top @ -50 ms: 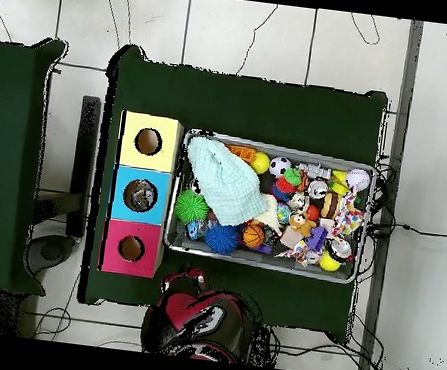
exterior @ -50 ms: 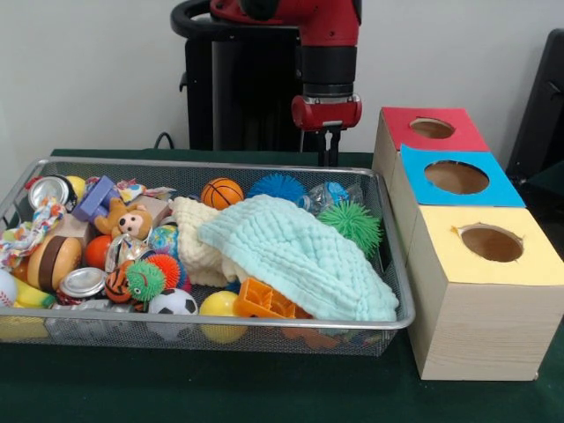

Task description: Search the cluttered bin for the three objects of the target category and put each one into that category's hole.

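Gripper [exterior @ -50 ms: 328, 148] is held high behind the bin [exterior @ -50 ms: 388, 264]; jaws are closed. Nothing appears carried. Target category unknown. Below and ahead of the jaws, clutter is partly hidden under the mint cloth [exterior @ -50 ms: 295, 251], probably requiring a search. Holes [exterior @ -50 ms: 456, 177] sit alongside.

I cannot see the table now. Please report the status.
Tool hangs behind the bin, holding nothing visible. Balls and cans lie in the bin. Green cloth covers part of the clutter. Boxes stand beside the bin.
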Available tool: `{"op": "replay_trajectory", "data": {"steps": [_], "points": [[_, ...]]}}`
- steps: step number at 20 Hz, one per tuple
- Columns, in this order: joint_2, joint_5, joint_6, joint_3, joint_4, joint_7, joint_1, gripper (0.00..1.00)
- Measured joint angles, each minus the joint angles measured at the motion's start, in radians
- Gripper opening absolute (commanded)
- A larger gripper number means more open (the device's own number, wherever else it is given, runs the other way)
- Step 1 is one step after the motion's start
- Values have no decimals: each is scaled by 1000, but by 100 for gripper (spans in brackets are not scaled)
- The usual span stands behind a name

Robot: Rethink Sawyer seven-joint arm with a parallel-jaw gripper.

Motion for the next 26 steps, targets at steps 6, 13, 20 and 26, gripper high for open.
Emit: {"op": "replay_trajectory", "data": {"steps": [6,13,20,26], "points": [[24,22,-40,-11,-2,0,7,0],[58,49,-113,-39,-2,0,30,0],[48,52,-130,-45,-2,0,31,0],[9,43,-94,-41,-2,0,15,0]]}}
